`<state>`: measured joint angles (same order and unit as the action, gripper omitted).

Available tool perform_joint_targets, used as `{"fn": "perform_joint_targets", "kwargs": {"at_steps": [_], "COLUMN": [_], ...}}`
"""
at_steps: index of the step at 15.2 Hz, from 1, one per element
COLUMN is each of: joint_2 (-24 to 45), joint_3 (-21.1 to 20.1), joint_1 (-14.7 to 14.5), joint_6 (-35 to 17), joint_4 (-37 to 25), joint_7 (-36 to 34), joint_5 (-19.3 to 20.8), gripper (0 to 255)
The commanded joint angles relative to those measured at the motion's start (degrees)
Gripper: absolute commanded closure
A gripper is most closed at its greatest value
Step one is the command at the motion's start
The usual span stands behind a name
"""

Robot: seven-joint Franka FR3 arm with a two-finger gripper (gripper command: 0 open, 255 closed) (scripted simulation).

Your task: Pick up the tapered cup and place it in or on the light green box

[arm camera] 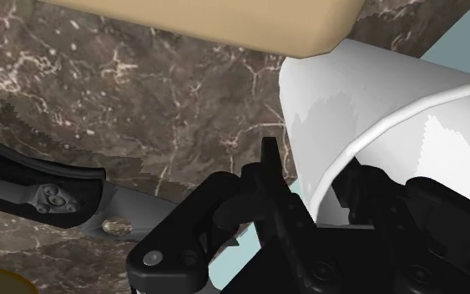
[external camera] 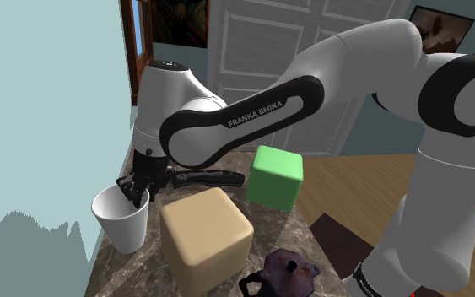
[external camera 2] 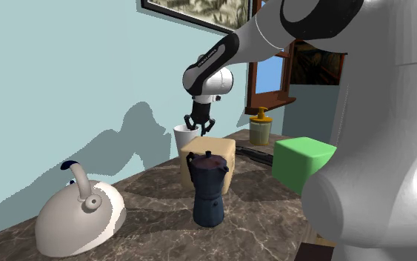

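The tapered cup (external camera: pixel 121 221) is plain white and stands upright near the counter's edge at the shoulder view's left. It also shows against the blue wall (external camera 2: pixel 185 137). My gripper (external camera: pixel 136 196) comes down onto its rim. In the wrist view the gripper (arm camera: pixel 320 188) has one finger outside the cup (arm camera: pixel 375 92) and the other inside. Both are still open around the thin wall just under the rim. The light green box (external camera: pixel 275 177) sits farther along the counter, past a tan box, apart from the cup (external camera 2: pixel 301 162).
A tan box (external camera: pixel 206 236) stands right beside the cup. Beyond it are a dark moka pot (external camera 2: pixel 208 189) and a white kettle (external camera 2: pixel 77 215). A long black utensil (external camera: pixel 206 177) lies behind the gripper and a yellow jar (external camera 2: pixel 259 127) stands near the window. The marble counter (external camera: pixel 155 278) ends just left of the cup.
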<state>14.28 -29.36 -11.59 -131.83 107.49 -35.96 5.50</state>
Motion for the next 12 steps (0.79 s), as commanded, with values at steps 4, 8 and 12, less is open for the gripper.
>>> {"fn": "perform_joint_targets", "kwargs": {"at_steps": [4,8,12], "joint_2": [0.00,0.01,-1.18], "joint_3": [0.00,0.00,-0.28], "joint_1": [0.00,0.00,0.23], "joint_6": [0.00,-0.01,2.74], "joint_4": [0.00,0.00,-1.71], "joint_7": [0.00,0.00,0.45], "joint_5": [0.00,0.01,-0.82], "gripper": [255,255,255]}}
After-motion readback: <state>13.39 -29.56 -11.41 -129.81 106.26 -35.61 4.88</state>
